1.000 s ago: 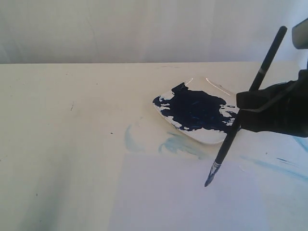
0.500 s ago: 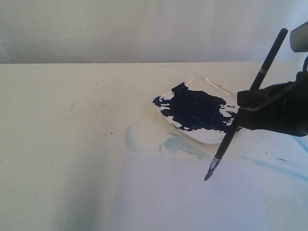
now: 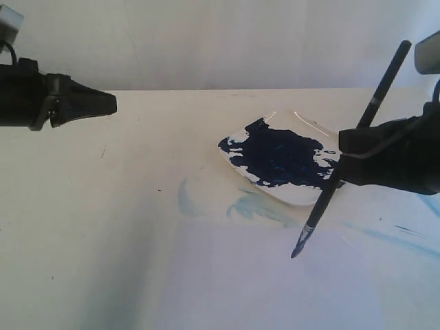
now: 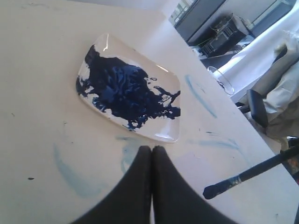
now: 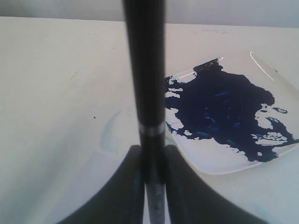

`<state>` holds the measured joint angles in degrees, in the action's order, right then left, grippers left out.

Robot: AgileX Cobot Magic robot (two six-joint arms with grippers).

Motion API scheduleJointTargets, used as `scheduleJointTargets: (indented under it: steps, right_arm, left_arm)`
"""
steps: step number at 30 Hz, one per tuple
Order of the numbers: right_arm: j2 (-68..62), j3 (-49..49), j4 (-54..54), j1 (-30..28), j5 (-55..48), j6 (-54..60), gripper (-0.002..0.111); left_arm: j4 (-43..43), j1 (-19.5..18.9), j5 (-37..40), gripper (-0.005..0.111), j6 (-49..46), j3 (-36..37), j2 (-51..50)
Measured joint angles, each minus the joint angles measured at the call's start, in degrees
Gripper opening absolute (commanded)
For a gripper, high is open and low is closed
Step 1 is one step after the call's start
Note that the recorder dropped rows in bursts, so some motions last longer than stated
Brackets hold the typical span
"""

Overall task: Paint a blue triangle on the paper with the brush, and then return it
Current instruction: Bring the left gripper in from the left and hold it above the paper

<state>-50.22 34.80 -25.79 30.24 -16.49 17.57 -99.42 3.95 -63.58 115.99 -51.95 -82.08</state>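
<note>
My right gripper [image 3: 342, 165] [image 5: 152, 149] is shut on the brush [image 3: 323, 206] [image 5: 145, 70], a long black-handled paintbrush held slanted. Its dark-blue tip [image 3: 297, 251] [image 4: 215, 190] points down over the far part of the paper [image 3: 240, 282]. I cannot tell whether the tip touches the sheet. The blue triangle is not in view. My left gripper [image 3: 113, 103] [image 4: 152, 148] hovers at the far left above the table, jaws pressed together and holding nothing.
A white plate [image 3: 302, 196] [image 4: 163, 77] [image 5: 219, 158] carrying a large dark-blue paint blotch [image 3: 278, 157] lies just behind the paper, close to the right gripper. Pale blue smears [image 3: 258, 205] stain the table beside it. A white wall backs the table.
My left gripper has come into the exterior view at the upper left. The brush tip has lifted slightly; the right gripper has kept its place.
</note>
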Motion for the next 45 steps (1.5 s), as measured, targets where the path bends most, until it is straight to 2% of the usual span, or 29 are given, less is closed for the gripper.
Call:
scheduleJointTargets:
  steps: [3, 8, 9, 11, 16, 21, 30, 37, 45]
  right_arm:
    - [0.0, 0.0, -0.65, 0.0, 0.0, 0.0, 0.0]
    - [0.0, 0.0, -3.08, 0.0, 0.32, 2.63, 0.0]
    - [0.0, 0.0, -4.22, 0.0, 0.32, 3.67, 0.0]
    - [0.0, 0.0, -6.37, 0.38, 0.37, 5.96, 0.0]
    - [-1.0, 0.0, -8.85, 3.21, 2.12, 10.17, 0.0]
    - [-4.25, 0.0, -9.5, 3.42, 3.81, 10.47, 0.0]
    - [-5.76, 0.0, -10.22, 3.42, 6.5, 10.58, 0.0]
    - [-5.94, 0.0, -10.33, 3.42, 6.85, 10.58, 0.0]
    - [-6.65, 0.0, -10.33, 5.45, 8.15, 11.5, 0.0]
  left_arm:
    - [3.92, 0.3, 0.13, 0.0, -0.86, -0.1, -2.95]
    - [0.75, 9.45, 6.67, 0.0, 0.39, -0.27, -9.3]
    - [0.15, 12.92, 7.31, 0.0, 0.89, -1.01, -12.75]
    - [-0.07, 15.43, 7.43, 0.0, 0.92, -2.59, -16.71]
    - [-0.07, 15.88, 8.28, 0.0, 1.33, -3.89, -23.72]
    - [-0.12, 15.88, 9.12, 0.0, 1.33, -3.89, -27.73]
    - [-0.21, 16.21, 12.82, 0.0, 1.33, -3.92, -30.43]
    - [0.04, 20.07, 15.17, 0.0, 0.67, -4.14, -31.24]
    - [0.41, 20.74, 16.1, 0.0, 0.2, -4.14, -31.24]
